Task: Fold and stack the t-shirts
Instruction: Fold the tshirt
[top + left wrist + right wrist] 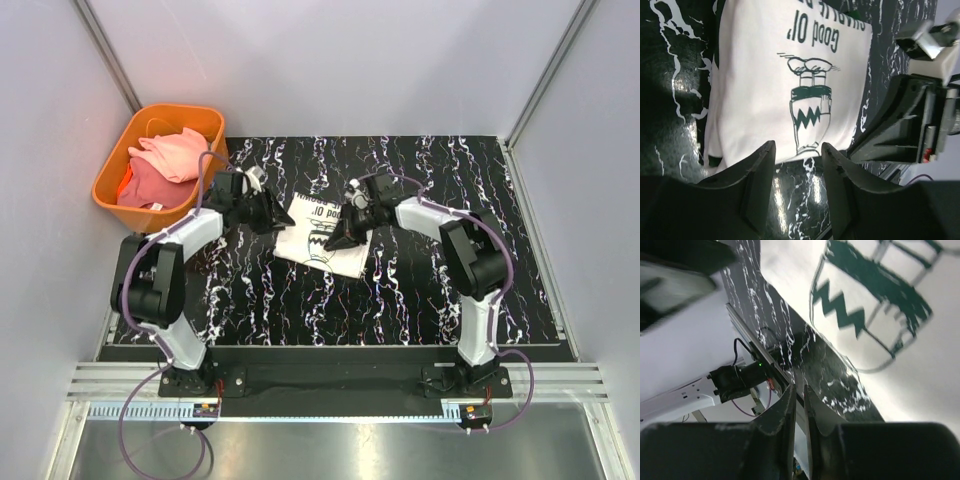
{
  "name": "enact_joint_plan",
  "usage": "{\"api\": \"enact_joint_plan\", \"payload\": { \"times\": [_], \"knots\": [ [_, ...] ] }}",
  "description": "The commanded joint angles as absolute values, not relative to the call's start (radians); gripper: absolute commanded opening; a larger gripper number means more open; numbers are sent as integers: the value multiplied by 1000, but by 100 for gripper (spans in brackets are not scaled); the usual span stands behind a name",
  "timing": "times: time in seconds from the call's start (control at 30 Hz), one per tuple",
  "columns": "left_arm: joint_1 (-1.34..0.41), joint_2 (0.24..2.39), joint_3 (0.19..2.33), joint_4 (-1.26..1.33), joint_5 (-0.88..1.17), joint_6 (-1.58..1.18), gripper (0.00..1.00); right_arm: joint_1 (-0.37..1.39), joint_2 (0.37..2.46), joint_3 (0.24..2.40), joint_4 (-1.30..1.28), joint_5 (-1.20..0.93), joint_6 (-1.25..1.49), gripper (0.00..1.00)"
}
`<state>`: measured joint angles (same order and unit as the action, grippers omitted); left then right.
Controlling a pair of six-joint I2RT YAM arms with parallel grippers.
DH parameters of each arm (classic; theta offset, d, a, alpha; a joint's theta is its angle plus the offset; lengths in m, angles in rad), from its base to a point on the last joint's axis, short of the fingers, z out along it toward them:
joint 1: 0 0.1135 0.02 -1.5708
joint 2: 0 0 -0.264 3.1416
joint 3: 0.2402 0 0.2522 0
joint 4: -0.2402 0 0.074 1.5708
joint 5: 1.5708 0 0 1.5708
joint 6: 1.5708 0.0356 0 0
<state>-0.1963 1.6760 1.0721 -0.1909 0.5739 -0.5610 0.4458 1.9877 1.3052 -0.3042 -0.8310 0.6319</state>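
Jaws apart on left gripper (799, 148), together on right gripper (800, 390); one cream t-shirt (308, 238), two pink t-shirts (165, 162) in one basket (180, 110).

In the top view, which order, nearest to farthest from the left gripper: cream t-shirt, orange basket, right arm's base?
1. cream t-shirt, just right of the left gripper
2. orange basket, back left
3. right arm's base, near right

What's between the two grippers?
The folded cream t-shirt, print up, on the black marbled mat. The left gripper is at its left edge, the right gripper above it. The top view shows this.
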Motion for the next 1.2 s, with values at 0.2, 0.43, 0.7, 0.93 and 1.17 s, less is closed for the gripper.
{"api": "enact_joint_plan", "payload": {
  "times": [0.2, 0.43, 0.7, 0.93, 1.17],
  "knots": [
    [-193, 1862, 935, -77, 506, -546, 44, 404, 2085, 1234, -206, -825, 635, 18],
    [-255, 1671, 721, 15, 508, -675, 47, 238, 1948, 1002, -225, -828, 551, 17],
    [-255, 1503, 880, -163, 497, -637, 58, 222, 1827, 1089, -301, -853, 584, 18],
    [-232, 1741, 1006, -58, 525, -672, 54, 229, 2006, 1311, -121, -881, 785, 18],
    [-138, 1948, 1073, 40, 551, -631, 54, 224, 2316, 1529, 32, -891, 911, 17]
  ]
}}
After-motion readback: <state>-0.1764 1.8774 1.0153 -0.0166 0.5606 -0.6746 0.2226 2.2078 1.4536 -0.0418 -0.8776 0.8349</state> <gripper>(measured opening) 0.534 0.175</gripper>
